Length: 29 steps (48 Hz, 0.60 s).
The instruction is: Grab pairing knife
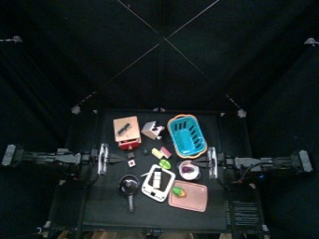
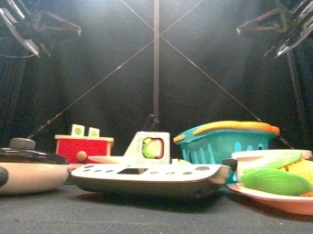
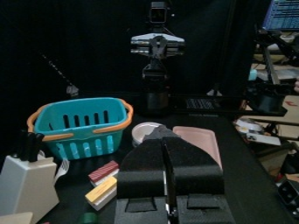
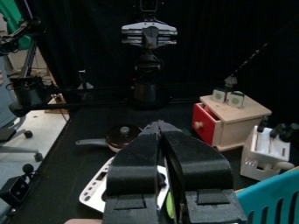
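**Black Curtains Close In a Small Table**

We look down on a small black table [image 1: 106, 201] penned in by black curtains [image 1: 75, 56], with thin pale poles [image 1: 159, 39] crossing overhead against the dark. Past the curtains we glimpse a cluttered room: a lit monitor [image 3: 282, 14] high in one corner and a desk [image 4: 30, 131] with equipment on it.
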Available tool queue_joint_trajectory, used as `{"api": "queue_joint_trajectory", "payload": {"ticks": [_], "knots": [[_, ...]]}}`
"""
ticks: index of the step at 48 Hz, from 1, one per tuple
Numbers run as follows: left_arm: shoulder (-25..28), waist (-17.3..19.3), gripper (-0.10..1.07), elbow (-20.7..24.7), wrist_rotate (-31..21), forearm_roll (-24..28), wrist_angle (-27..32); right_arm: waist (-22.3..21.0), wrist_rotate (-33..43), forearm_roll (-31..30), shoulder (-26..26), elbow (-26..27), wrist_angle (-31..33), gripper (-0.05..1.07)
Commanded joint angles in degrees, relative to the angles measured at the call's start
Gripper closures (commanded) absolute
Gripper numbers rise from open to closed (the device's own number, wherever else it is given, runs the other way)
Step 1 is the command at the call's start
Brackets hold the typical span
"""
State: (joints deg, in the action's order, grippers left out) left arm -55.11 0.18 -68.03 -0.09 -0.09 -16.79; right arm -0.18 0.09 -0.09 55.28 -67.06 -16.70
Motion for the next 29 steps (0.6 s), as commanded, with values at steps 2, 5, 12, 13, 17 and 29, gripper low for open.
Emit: {"api": "queue_joint_trajectory", "payload": {"ticks": [2, 5, 12, 13, 17, 29], "knots": [[6.7, -1.1, 0.99, 2.0, -0.1, 0.0, -1.1, -0.8, 0.6, 1.2, -4.2, 2.5, -0.7, 0.99], [9.1, -1.1, 0.99, 3.0, -0.1, 0.0, -1.3, -1.4, 1.1, 2.3, -8.0, 4.2, -0.7, 0.99], [13.4, -1.2, 0.99, 4.7, 0.1, 0.0, -1.3, -3.3, 1.6, 3.0, -18.6, 8.9, -0.7, 0.99], [14.1, -1.2, 0.99, 4.7, 0.1, 0.0, -1.3, -3.4, 1.5, 3.0, -19.9, 9.5, -0.7, 0.99], [15.2, -1.2, 0.99, 4.7, 0.1, 0.0, -1.3, -3.9, 1.5, 2.9, -24.4, 11.4, -0.7, 0.99], [17.4, -2.3, 0.98, 2.5, -0.2, -2.4, -1.3, -4.5, 1.5, 2.3, -36.9, 14.8, -0.7, 0.96]]}}
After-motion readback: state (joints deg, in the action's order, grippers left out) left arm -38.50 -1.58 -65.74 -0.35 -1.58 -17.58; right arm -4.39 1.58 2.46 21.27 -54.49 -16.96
